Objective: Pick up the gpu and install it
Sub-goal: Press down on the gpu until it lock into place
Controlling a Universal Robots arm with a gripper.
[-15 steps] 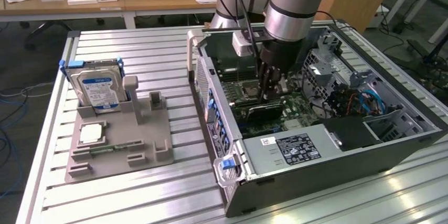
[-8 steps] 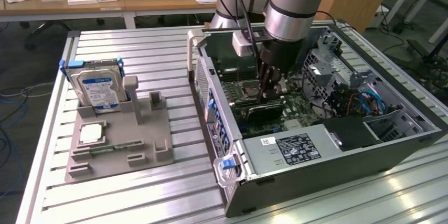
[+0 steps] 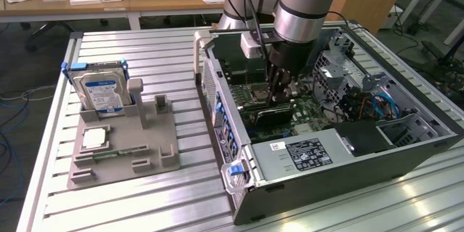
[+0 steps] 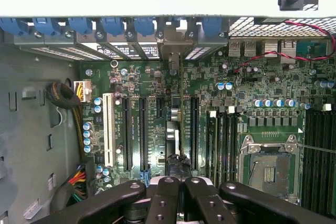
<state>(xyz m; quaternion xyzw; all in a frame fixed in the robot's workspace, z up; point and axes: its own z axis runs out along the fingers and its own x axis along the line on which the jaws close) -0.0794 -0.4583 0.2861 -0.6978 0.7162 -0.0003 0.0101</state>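
The gpu (image 3: pixel 273 114) is a thin dark card standing on edge over the green motherboard (image 3: pixel 308 118) inside the open computer case (image 3: pixel 406 134). In the wrist view the gpu (image 4: pixel 181 103) is a slim strip running from the rear slot brackets down to my fingers, in line with a black expansion slot. My gripper (image 3: pixel 277 100) reaches straight down into the case and is shut at the card's upper edge. From the wrist, the gripper (image 4: pixel 180 184) has its black fingers (image 4: pixel 164 198) pressed together.
On the grey fixture (image 3: pixel 123 150) at the exterior view's left stand a silver hard drive (image 3: pixel 104 92) and a small square chip (image 3: pixel 94 138). Around the card are the power supply (image 3: pixel 305 153), CPU socket (image 4: pixel 268 169), a white slot (image 4: pixel 108 129) and blue bracket clips (image 4: pixel 113 24).
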